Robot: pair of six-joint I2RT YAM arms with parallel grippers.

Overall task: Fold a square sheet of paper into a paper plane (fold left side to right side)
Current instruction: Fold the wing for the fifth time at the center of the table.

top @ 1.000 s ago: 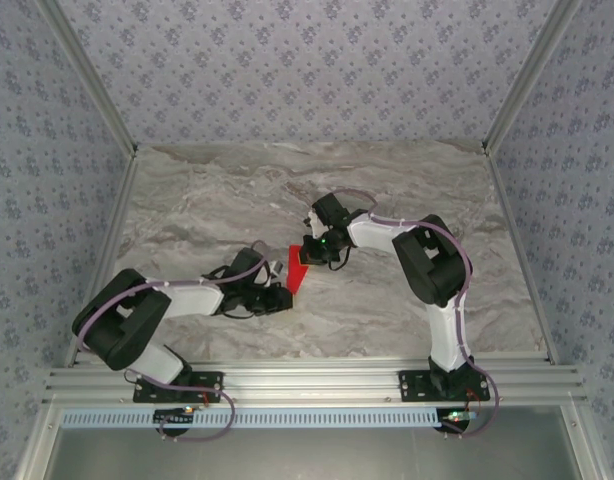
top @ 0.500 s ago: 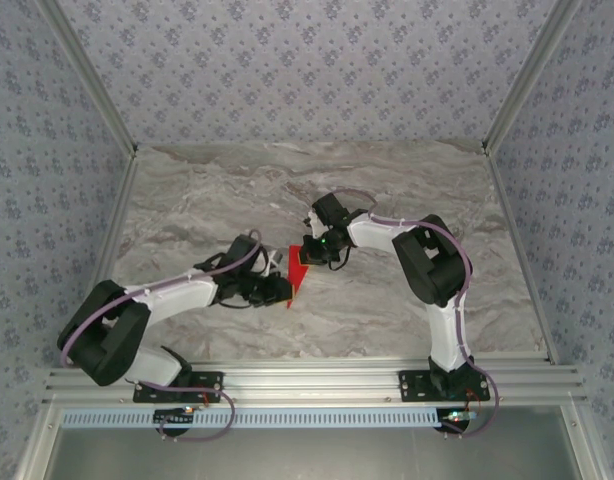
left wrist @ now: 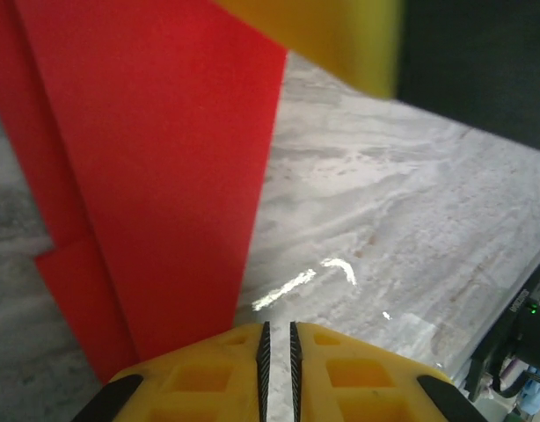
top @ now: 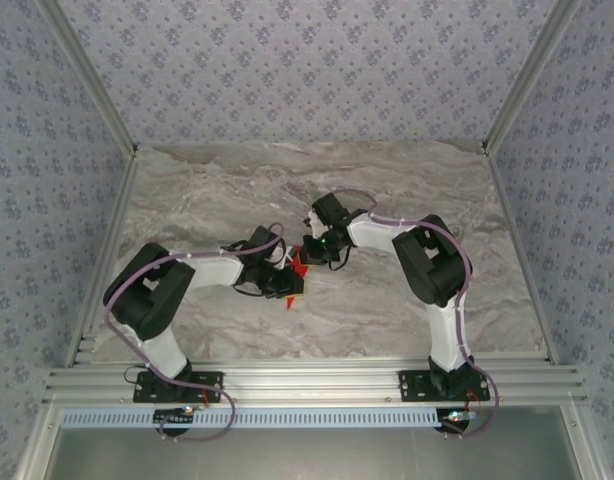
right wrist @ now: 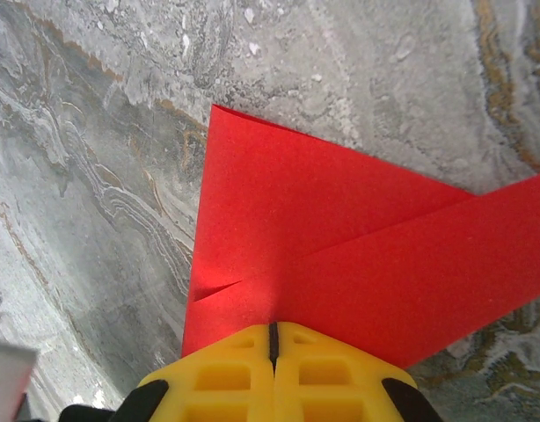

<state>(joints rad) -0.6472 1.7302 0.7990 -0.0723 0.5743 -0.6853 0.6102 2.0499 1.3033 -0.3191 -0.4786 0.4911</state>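
Observation:
The square sheet of paper (top: 298, 266), bright red and folded into a narrow pointed shape, lies flat mid-table. Its layered folds run across the right wrist view (right wrist: 340, 229). My right gripper (top: 306, 254) is shut, its tips (right wrist: 273, 327) resting on top of the paper's near edge, with paper showing on both sides below them. My left gripper (top: 291, 288) sits over the paper's lower part and hides most of it. In the left wrist view its jaws (left wrist: 277, 330) stand a narrow slit apart with bare table between them, just right of the paper's edge (left wrist: 156, 176).
The grey marble table (top: 407, 180) stretches around the arms, bounded by patterned walls and an aluminium rail (top: 307, 381) at the near edge. A small flap of paper (right wrist: 213, 290) lifts slightly at the left of my right fingers.
The left arm's elbow has swung up and inward, and its gripper has slid right and forward over the paper, covering more of it. The right arm has stayed still.

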